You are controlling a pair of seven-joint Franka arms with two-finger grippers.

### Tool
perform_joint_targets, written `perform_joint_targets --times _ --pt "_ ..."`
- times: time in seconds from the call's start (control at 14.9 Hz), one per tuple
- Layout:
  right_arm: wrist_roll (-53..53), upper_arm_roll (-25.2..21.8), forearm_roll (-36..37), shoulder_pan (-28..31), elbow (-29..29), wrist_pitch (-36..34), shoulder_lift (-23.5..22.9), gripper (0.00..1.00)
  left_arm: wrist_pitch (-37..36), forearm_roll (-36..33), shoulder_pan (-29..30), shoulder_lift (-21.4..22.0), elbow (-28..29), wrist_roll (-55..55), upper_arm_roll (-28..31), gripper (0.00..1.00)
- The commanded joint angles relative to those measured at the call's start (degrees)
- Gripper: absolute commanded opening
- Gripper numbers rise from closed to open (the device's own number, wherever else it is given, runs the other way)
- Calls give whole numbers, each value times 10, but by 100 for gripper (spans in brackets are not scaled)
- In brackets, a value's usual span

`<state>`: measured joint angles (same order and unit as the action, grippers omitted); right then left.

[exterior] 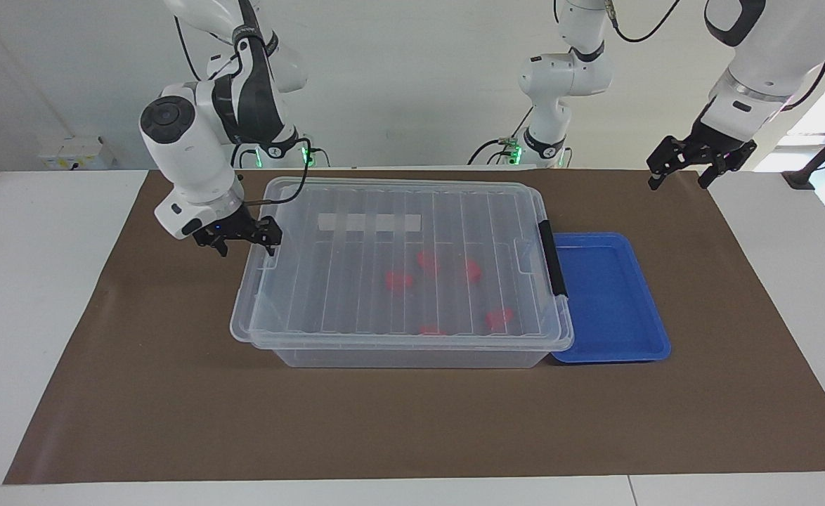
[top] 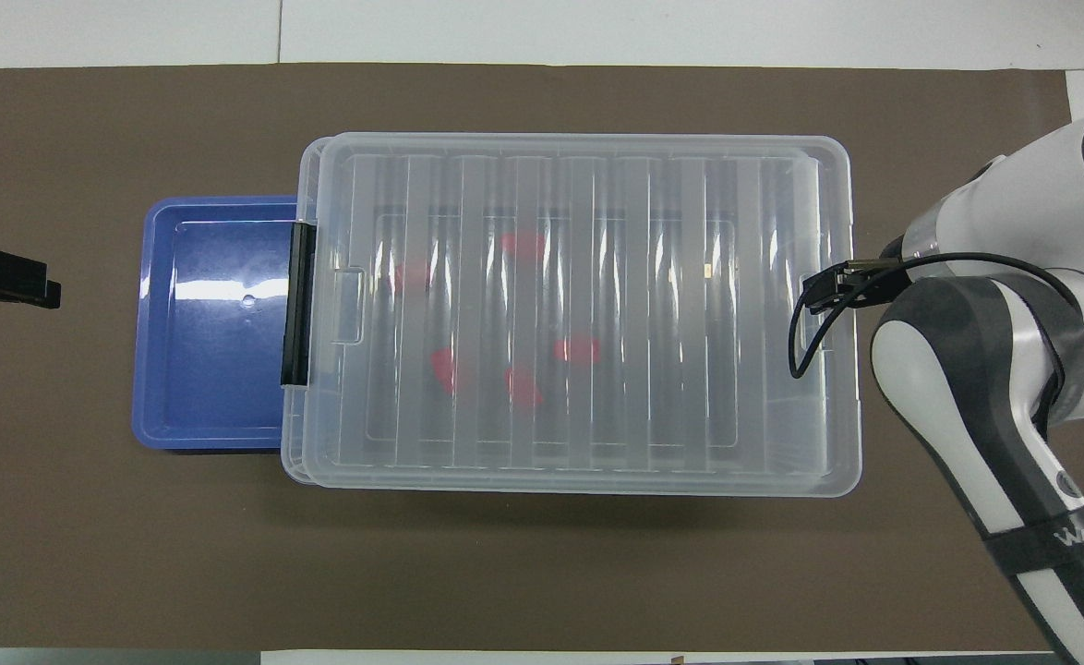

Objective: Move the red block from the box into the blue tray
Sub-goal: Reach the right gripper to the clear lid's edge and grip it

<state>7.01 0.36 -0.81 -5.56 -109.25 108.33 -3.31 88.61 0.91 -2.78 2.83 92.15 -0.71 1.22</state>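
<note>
A: Brown mat [exterior: 138, 393]; red blocks [exterior: 398, 280] sealed inside lidded box [exterior: 398, 337], beside blue tray [exterior: 613, 299].

B: Right gripper [exterior: 238, 241] open, empty, at lid [exterior: 412, 204] edge (may slip); left gripper [exterior: 690, 169] open, waiting.

Lidded clear box [top: 579, 314] holding red blocks [top: 577, 349]; blue tray [top: 214, 406] beside its black clip handle [top: 298, 305]; right gripper [top: 833, 284] over its other end.

Red blocks [exterior: 400, 280] blur beneath the ribbed lid [exterior: 356, 281]; box [exterior: 412, 358] overlaps tray [exterior: 613, 299].
</note>
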Motion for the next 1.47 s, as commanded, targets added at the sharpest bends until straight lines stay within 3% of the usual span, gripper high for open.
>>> perform_joint_targets --times 0.0,0.94,1.41 --pt "-9 0 0 7 -30 16 20 100 4 -7 -14 13 13 9 -1 100" --pt "-86 -1 16 65 -30 24 18 100 24 -7 -16 16 27 7 -1 100" --pt "-94 -1 32 79 -28 24 17 100 44 -7 -59 19 45 25 -2 100"
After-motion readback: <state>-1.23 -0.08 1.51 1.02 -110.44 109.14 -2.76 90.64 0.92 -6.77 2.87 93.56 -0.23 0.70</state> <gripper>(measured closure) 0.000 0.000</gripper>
